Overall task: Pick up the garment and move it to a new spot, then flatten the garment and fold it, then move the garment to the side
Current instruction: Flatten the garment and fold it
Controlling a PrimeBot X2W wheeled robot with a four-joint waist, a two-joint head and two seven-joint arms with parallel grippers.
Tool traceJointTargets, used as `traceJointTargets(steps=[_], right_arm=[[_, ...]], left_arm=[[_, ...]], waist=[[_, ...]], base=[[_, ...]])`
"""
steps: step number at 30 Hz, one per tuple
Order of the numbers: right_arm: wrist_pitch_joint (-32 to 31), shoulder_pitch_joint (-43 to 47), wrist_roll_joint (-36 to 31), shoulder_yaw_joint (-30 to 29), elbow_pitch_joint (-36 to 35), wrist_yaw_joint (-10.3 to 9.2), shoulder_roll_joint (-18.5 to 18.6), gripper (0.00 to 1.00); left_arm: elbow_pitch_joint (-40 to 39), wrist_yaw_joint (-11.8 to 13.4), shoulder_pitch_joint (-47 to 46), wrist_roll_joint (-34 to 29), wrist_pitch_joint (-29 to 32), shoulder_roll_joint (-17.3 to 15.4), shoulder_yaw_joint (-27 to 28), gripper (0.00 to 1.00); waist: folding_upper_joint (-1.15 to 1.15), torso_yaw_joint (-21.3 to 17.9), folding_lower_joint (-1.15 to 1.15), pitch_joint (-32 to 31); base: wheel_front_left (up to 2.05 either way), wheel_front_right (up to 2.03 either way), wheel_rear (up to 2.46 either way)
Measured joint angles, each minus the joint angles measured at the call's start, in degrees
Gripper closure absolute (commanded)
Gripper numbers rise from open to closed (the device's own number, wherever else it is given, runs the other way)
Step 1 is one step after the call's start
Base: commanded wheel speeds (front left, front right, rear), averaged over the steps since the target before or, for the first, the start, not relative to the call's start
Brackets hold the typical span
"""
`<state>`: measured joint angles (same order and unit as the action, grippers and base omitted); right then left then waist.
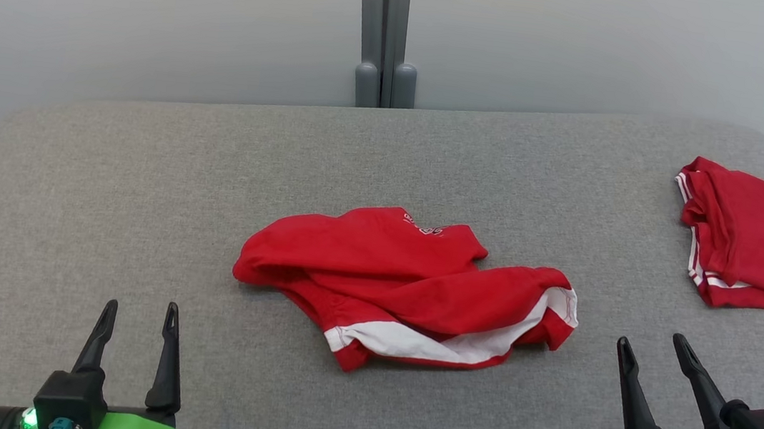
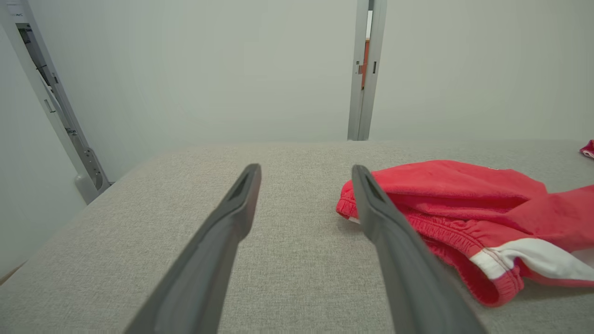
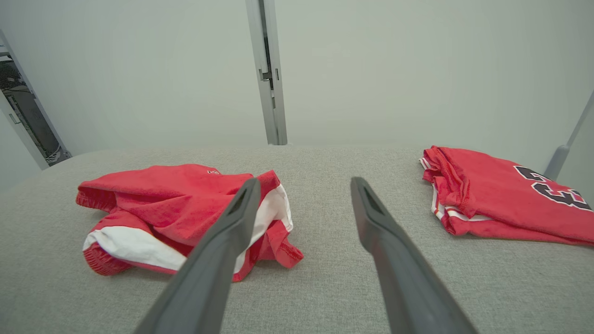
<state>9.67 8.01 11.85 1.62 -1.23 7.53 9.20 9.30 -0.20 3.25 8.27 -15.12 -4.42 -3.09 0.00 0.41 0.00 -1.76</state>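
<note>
- Both grippers sit at the bottom of the head view with nothing in them: the left gripper [image 1: 141,304] at lower left and the right gripper [image 1: 651,339] at lower right, each with its fingers spread wide.
- The garment [image 1: 410,282], red with white trim, lies crumpled in the middle of the frame on the grey table [image 1: 141,180], between the two grippers and apart from both.
- Risk: the cloth is folded over itself in several layers, so a pinch may catch only the top layer and the garment would probably come up twisted.
- Risk: a folded jersey [image 1: 752,249] of the same red lies at the right edge, so a new spot chosen too far right could land on it or disturb it.
- Writing: small white lettering [image 1: 424,226] near the garment's upper edge is too small to read.
- Writing: a dark, white-edged number [image 3: 552,191] on the jersey looks like two digits, possibly 23.
</note>
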Motion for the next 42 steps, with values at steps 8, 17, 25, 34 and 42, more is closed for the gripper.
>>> traceJointTargets(steps=[8, 17, 25, 34, 42], right_arm=[[-0.4, 0.0, -0.4, -0.1, 0.0, 0.0, 0.0, 0.0], [-0.8, 0.0, -0.4, -0.1, 0.2, 0.0, 0.0, 0.0], [-1.0, 0.2, -0.5, -0.3, 0.2, 0.0, 0.0, 0.0], [-1.0, 0.2, -0.5, -0.1, 0.6, 0.0, 0.0, 0.0], [-1.1, 0.2, -0.5, 0.0, 1.0, 0.0, -0.2, 0.0]], left_arm=[[0.9, 0.0, 0.0, 1.0, 0.0, -0.1, -0.2, 0.0], [1.2, 0.2, 0.0, 1.4, 0.2, -0.2, -0.6, 0.0], [1.3, 0.4, 0.0, 1.7, 0.2, -0.3, -1.0, 0.0], [1.4, 0.6, 0.0, 2.0, 0.2, -0.6, -1.2, 0.0], [1.6, 0.6, 0.0, 2.5, 0.2, -0.8, -1.8, 0.0]], waist=[[0.0, 0.2, 0.0, 0.0], [0.0, 0.2, 0.0, 0.1], [0.0, 0.2, 0.0, 0.1], [0.0, 0.2, 0.0, -0.2], [0.0, 0.1, 0.0, -0.3]], base=[[0.0, 0.0, 0.0], [0.0, 0.0, 0.0], [0.0, 0.0, 0.0], [0.0, 0.0, 0.0], [0.0, 0.0, 0.0]])
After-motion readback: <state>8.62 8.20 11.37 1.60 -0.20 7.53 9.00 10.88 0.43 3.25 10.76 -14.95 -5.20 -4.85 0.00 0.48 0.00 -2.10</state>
